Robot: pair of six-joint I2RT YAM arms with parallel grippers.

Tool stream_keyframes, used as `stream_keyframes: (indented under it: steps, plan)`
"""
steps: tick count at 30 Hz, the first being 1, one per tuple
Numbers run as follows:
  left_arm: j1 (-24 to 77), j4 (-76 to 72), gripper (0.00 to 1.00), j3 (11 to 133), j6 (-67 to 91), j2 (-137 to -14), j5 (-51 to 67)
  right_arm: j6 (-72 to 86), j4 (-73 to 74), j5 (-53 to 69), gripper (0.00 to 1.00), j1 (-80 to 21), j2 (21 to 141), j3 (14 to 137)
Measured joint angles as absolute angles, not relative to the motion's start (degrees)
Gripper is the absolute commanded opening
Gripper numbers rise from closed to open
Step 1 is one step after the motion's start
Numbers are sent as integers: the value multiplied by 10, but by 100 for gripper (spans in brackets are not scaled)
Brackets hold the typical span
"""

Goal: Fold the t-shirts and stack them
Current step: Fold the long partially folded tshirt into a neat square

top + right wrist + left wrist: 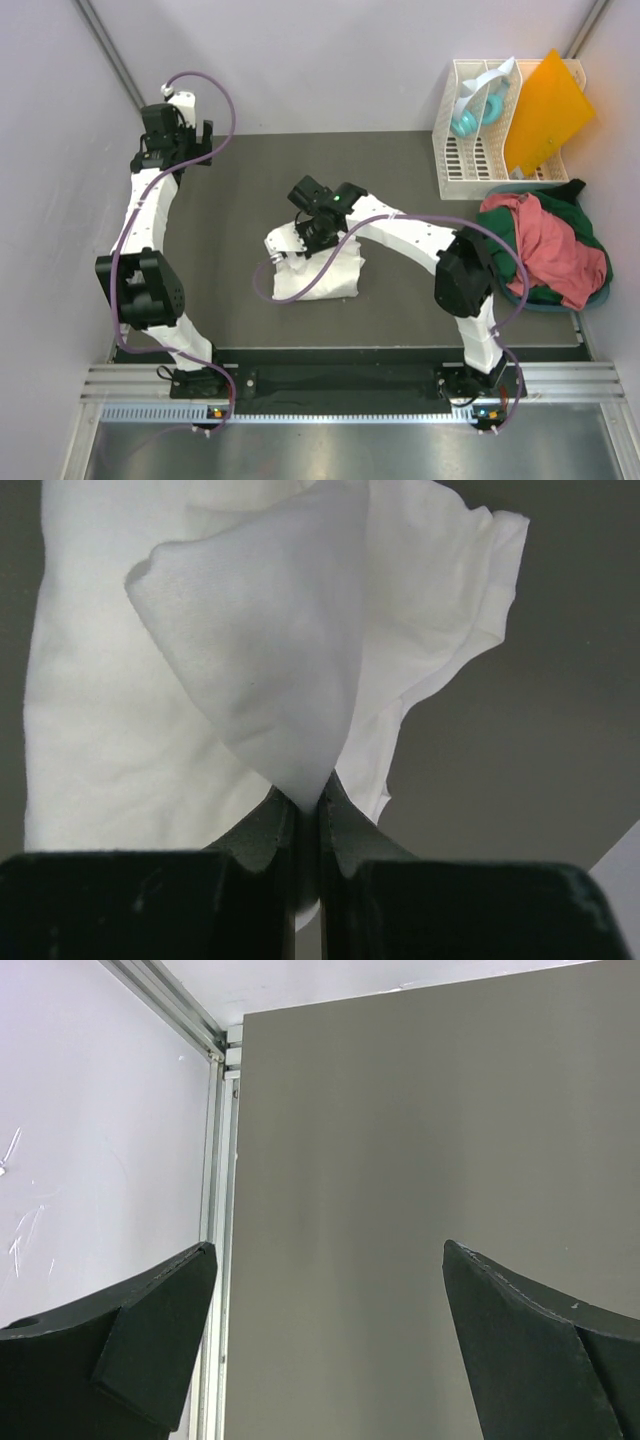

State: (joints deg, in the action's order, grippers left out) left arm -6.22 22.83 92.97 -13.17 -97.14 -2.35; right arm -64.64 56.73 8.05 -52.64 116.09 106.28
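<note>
Dark grey tabletop (400, 180) fills the middle of the top view, closed in by pale walls. Near its centre lies the white t-shirt (325, 275), bunched into a rough, partly folded block. The right fingers (288, 825) are closed tight on a flap of it; in the right wrist view the thin white cloth rises from between them in a rounded fold, with the rest of the shirt spread on the tabletop beyond.

At the upper left of the top view, the left fingers (150, 1350) are spread wide apart and hold nothing; between them the left wrist view shows only bare tabletop and a wall rail.

At the right edge of the top view, a salmon-red t-shirt (550, 250) lies crumpled on a dark green t-shirt (592, 240), well apart from the white one. Just above that heap stands a white slatted rack (455, 165) with an orange sheet (545, 115) leaning in it.
</note>
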Motion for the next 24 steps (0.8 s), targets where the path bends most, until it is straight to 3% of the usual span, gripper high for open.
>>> stream_keyframes:
  steps: [6, 7, 9, 10, 12, 13, 14, 16, 24]
  plan:
    - [-62, 228, 99, 930, -131, -979, -23, -650, 536, 72, 0, -518, 1172, 1061]
    - [-62, 228, 99, 930, -131, -981, -23, -649, 528, 71, 4, -517, 1173, 1061]
    - [-62, 228, 99, 930, -131, -986, -23, -649, 510, 69, 21, -515, 1173, 1060]
    - [-62, 228, 99, 930, -131, -988, -23, -647, 499, 67, 42, -515, 1173, 1058]
    - [-62, 229, 99, 930, -129, -993, -22, -641, 482, 60, 56, -514, 1175, 1055]
    - [-62, 229, 99, 930, -127, -994, -21, -638, 473, 55, 72, -514, 1176, 1053]
    - [-62, 228, 99, 930, -126, -995, -21, -638, 464, 50, 82, -514, 1178, 1052]
    - [-62, 228, 99, 930, -123, -999, -18, -631, 439, 37, 88, -513, 1178, 1040]
    - [-62, 227, 99, 930, -120, -999, -6, -590, 340, -22, 84, -512, 1174, 986]
